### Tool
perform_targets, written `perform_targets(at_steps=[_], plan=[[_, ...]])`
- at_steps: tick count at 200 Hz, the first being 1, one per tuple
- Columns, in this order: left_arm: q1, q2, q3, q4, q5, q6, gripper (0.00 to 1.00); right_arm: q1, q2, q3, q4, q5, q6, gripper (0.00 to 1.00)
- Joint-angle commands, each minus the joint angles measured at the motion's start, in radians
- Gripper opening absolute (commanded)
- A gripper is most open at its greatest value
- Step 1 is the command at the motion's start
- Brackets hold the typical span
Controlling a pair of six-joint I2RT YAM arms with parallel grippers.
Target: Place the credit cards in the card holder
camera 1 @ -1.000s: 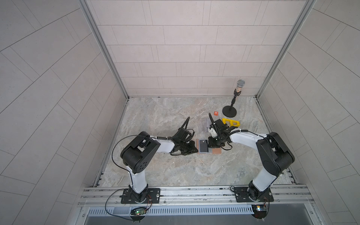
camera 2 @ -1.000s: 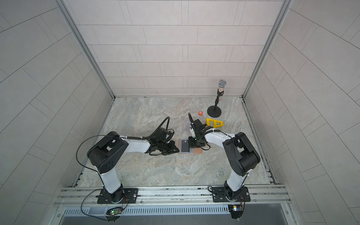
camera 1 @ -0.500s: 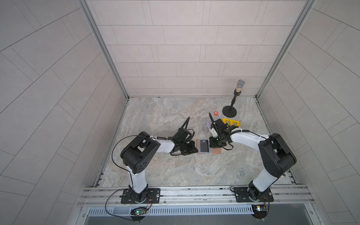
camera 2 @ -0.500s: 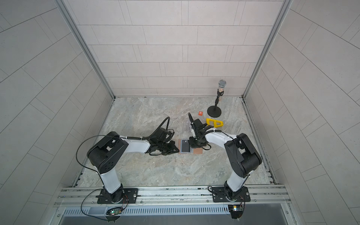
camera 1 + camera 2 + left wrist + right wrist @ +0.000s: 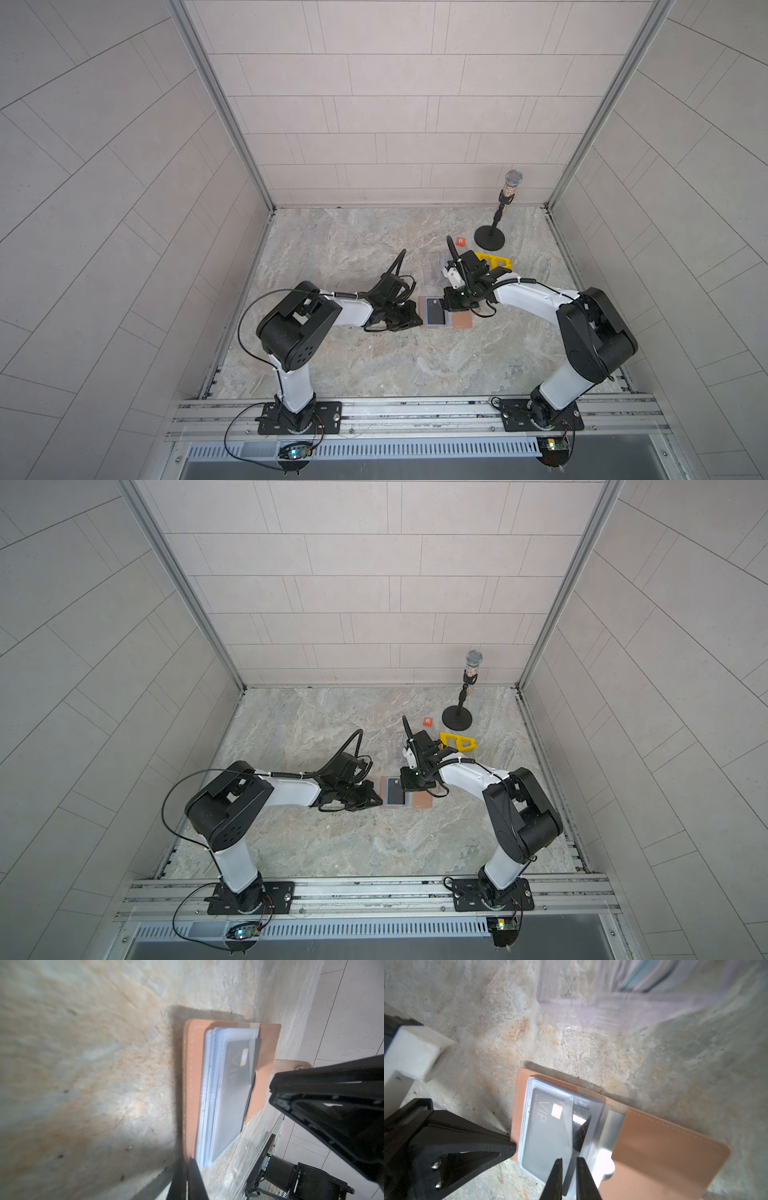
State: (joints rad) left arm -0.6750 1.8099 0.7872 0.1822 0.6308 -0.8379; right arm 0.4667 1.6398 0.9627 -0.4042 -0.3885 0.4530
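The tan card holder (image 5: 664,1147) lies open on the worktop (image 5: 374,365), a black card (image 5: 550,1136) partly in its clear sleeve (image 5: 609,1124) (one corner out), just below the open right pincer (image 5: 569,1176). The left pincer (image 5: 188,1172), pressed together, touches the holder's edge; a clear stand (image 5: 591,1007) sits nearby.

Card holder (image 5: 422,801) open flat, black card (image 5: 395,793) on it (L gripper (image 5: 378,800) at its edge, R gripper (image 5: 409,785) above).

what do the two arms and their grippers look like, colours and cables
Both the left arm and right arm have white link shells between bulky black joint housings, with loose black cables looping along them. The left gripper and right gripper are matte black with thin, tapering fingers. A white ribbed plastic part sits by the right wrist.
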Motion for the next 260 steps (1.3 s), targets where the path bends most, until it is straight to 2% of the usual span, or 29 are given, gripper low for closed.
perform_targets(at_steps=[1,63,139,179,217,260], plan=[[-0.011,0.006,-0.010,-0.108,-0.032,0.019,0.00,0.005,0.027,-0.013,0.005,0.018,0.006,0.15],[-0.011,-0.017,0.002,-0.131,-0.035,0.031,0.00,0.004,0.073,-0.021,-0.017,0.062,-0.017,0.14],[-0.011,-0.072,0.112,-0.329,-0.121,0.165,0.21,0.005,0.084,-0.032,-0.014,0.063,-0.022,0.14],[-0.011,-0.071,0.133,-0.353,-0.144,0.176,0.18,0.004,0.054,-0.039,-0.011,0.062,-0.019,0.13],[-0.011,-0.083,0.136,-0.293,-0.095,0.184,0.05,0.005,0.008,-0.035,-0.006,0.029,-0.007,0.12],[-0.011,-0.087,0.147,-0.285,-0.093,0.197,0.03,0.005,-0.040,-0.027,-0.002,0.008,-0.002,0.07]])
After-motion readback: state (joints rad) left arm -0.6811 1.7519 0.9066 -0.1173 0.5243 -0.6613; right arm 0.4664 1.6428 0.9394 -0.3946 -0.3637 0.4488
